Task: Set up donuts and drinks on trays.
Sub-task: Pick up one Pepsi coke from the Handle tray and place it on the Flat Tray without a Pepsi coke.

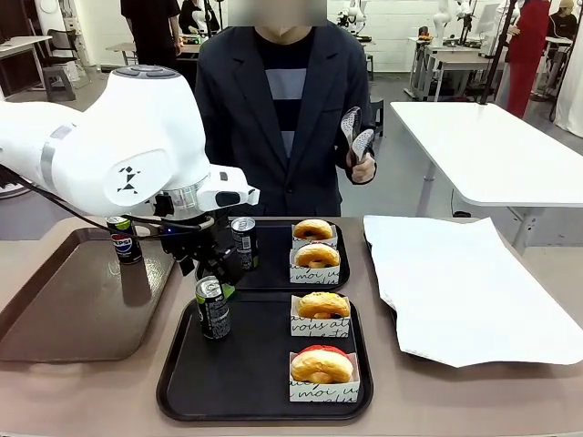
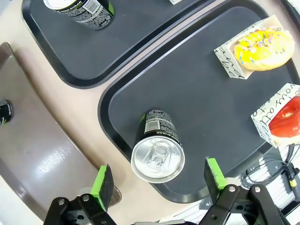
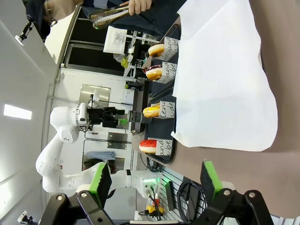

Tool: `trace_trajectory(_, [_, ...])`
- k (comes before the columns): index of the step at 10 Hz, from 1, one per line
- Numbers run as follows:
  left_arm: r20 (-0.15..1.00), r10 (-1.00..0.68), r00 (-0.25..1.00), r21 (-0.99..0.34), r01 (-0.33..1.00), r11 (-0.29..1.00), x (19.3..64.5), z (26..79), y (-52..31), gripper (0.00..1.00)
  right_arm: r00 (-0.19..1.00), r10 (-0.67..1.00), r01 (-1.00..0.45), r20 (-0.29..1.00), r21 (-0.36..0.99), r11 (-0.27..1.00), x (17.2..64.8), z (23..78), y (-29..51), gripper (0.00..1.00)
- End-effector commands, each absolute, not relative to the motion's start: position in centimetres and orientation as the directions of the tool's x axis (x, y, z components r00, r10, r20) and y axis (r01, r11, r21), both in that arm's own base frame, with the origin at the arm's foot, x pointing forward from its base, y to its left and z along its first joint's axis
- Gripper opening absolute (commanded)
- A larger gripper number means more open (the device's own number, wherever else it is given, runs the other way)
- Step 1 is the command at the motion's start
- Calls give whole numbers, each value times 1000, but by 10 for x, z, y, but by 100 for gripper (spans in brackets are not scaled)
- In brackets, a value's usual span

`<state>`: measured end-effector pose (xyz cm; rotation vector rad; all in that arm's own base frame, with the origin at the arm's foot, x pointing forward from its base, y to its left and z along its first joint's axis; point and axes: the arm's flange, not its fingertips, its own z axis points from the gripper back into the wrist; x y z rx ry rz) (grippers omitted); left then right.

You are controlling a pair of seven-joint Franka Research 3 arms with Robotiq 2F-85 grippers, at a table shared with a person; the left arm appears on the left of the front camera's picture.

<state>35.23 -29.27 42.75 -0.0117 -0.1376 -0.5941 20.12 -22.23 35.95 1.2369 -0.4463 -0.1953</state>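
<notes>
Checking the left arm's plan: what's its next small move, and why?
Probably lift straight up and pull away. The left gripper hangs open above the can, which stands upright on the near tray beside two sleeved donuts; the far tray looks set too.

Sleeved donuts [image 1: 321, 364], upright cans [image 1: 213, 308], black trays [image 1: 255, 387]

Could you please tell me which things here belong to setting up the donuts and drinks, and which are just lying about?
Belongs to the job:
- two black trays
- four sleeved donuts
- two green-marked cans

Lying about:
- brown tray with a Pepsi can
- white paper sheet
- tongs in the person's hand
</notes>
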Motion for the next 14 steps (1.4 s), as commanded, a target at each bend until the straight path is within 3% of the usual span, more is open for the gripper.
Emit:
trace_trajectory(1, [139, -558, 818, 26, 561, 828, 354, 427, -295, 100, 894, -380, -112, 236, 941, 321, 201, 359, -222, 100])
trace_trajectory(4, [132, -557, 820, 28, 559, 829, 353, 427, -293, 100, 894, -380, -112, 236, 941, 321, 201, 359, -222, 100])
trace_trajectory(7, [132, -413, 901, 20, 415, 910, 386, 462, -200, 100, 894, -380, -112, 236, 941, 321, 201, 359, -222, 100])
trace_trajectory(10, [146, -301, 942, 21, 301, 953, 387, 485, -106, 100, 894, -380, -112, 236, 941, 321, 201, 359, -222, 100])
trace_trajectory(13, [134, -263, 955, 83, 254, 964, 399, 486, -72, 100, 894, -380, -112, 236, 941, 321, 201, 359, -222, 100])
trace_trajectory(14, [156, -250, 956, 15, 251, 968, 394, 494, -73, 100, 894, -380, -112, 236, 941, 321, 201, 359, -222, 100])
